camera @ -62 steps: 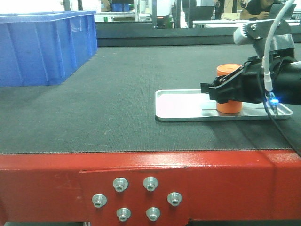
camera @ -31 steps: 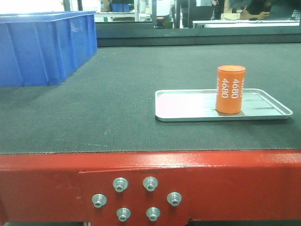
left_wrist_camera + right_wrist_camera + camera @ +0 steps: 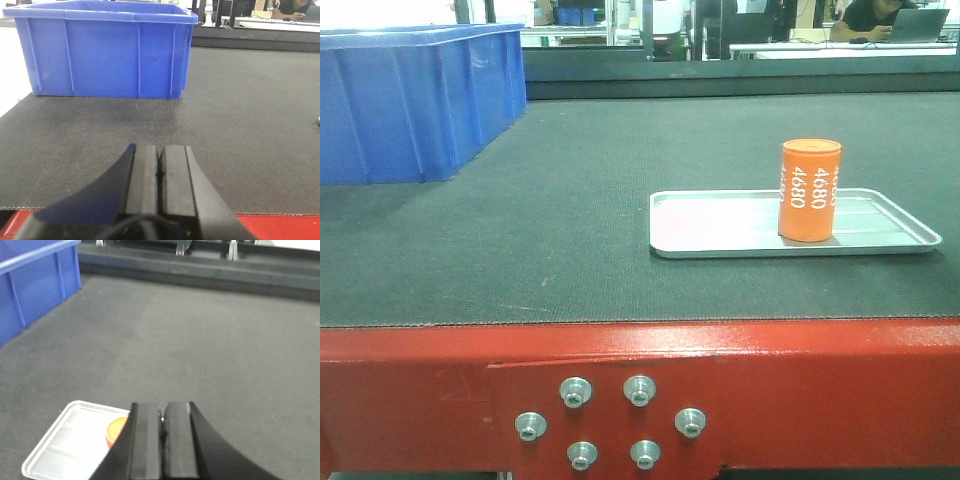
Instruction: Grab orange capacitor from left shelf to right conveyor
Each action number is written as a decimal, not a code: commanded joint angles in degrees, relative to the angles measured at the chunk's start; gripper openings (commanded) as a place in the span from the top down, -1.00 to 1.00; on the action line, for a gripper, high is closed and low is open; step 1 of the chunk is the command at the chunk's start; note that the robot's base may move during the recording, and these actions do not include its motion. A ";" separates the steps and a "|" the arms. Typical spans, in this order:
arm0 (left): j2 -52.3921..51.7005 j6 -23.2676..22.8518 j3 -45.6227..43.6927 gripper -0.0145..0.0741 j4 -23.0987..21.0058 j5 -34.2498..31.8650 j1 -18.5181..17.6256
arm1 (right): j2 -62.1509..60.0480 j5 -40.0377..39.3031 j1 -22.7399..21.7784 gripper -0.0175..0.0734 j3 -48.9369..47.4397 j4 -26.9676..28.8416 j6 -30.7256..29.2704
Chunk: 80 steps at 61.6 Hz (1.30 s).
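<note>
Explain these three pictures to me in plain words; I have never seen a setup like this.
This is a two-armed robot at a conveyor. One picture looks from the front across the dark belt with its red frame edge. The other two come from cameras on the wrists; the black shapes at the bottom are the left gripper and the right gripper, both shut and holding nothing. On the belt sit a blue bin and a silver tray, with the orange capacitor standing upright in the tray.

Even bright overhead lighting, pale glare on silver tray (image 3: 720, 225), soft shadow beside blue bin (image 3: 107, 50), right wrist view slightly blurred
</note>
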 commanded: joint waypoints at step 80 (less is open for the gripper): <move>-0.46 -0.09 -0.22 0.96 -0.10 -5.19 0.17 | -48.45 -4.73 -14.27 0.49 38.77 10.47 -6.96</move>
